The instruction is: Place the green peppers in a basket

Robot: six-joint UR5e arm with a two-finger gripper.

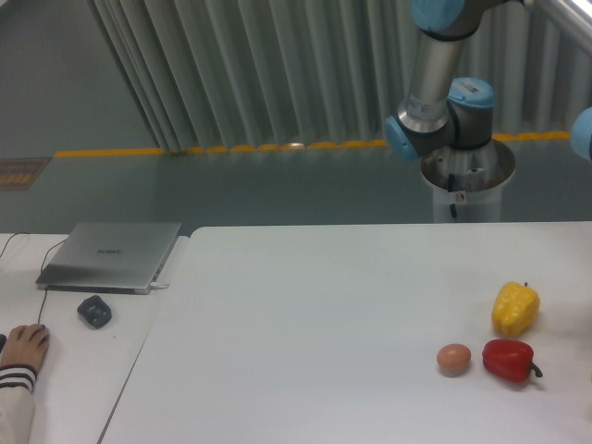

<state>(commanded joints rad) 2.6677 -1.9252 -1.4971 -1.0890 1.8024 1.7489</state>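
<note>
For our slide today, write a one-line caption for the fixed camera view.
Yellow pepper, red pepper and an egg wait on a white table below a robot arm.
</note>
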